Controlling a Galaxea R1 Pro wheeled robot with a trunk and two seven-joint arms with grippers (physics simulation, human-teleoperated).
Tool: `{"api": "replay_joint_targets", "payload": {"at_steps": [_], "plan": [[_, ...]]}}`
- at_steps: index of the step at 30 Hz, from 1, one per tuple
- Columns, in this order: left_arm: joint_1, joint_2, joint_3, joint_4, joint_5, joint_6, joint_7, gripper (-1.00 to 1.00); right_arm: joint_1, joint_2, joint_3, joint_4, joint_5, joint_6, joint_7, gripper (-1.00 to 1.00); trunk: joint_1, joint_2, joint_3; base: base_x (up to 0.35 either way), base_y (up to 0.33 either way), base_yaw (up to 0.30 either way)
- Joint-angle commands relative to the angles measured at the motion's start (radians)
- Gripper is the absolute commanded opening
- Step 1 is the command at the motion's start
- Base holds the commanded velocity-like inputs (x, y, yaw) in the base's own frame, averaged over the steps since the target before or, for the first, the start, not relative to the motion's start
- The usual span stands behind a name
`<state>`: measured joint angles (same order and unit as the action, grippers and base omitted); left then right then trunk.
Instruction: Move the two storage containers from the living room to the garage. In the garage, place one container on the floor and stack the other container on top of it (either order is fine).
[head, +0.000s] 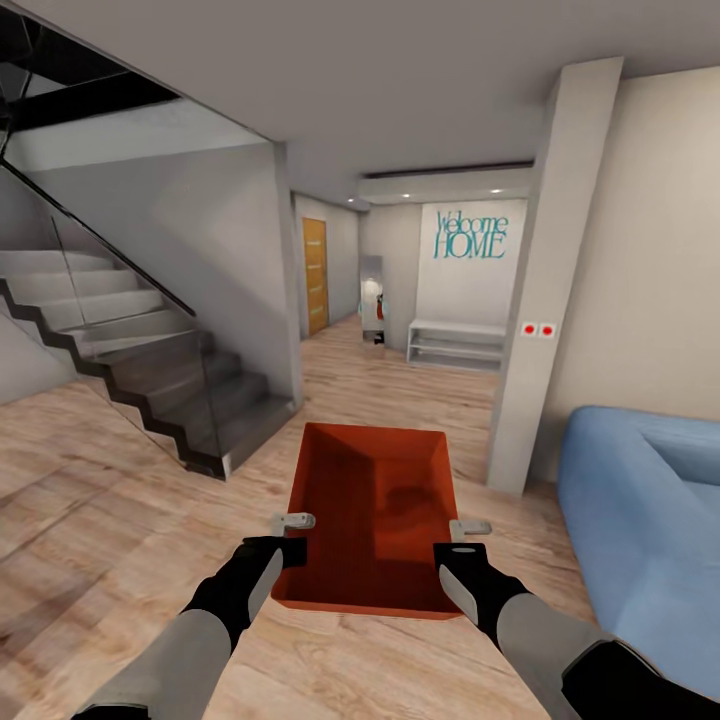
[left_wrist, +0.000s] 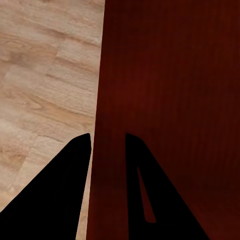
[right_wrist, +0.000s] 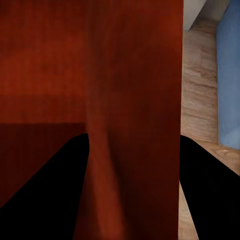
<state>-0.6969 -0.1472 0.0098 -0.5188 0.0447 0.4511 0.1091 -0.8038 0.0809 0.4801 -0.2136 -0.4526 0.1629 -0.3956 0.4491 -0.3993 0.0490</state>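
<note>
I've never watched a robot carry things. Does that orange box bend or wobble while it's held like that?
Probably stiff: the storage container keeps straight flat walls though the left gripper and right gripper each pinch a side wall. It looks empty, so likely light. Held by thin walls near one end, its far end might sag or slip if jolted.
</note>
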Motion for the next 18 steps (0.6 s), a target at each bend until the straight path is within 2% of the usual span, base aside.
{"api": "replay_joint_targets", "payload": {"at_steps": [1,18], "plan": [[0.0,-0.002,0.001,0.0,-0.005,0.006,0.009,-1.0,0.001,0.01,0.009,-0.006,0.013,0.008,-0.007,-1.0,0.001,-0.001,0.0,0.322,0.0,0.0],[0.0,-0.002,0.0,0.006,-0.005,-0.019,0.009,-1.0,-0.002,0.008,0.009,0.0,0.011,0.009,-0.007,-1.0,0.001,-0.001,0.0,0.322,0.0,0.0]]}}
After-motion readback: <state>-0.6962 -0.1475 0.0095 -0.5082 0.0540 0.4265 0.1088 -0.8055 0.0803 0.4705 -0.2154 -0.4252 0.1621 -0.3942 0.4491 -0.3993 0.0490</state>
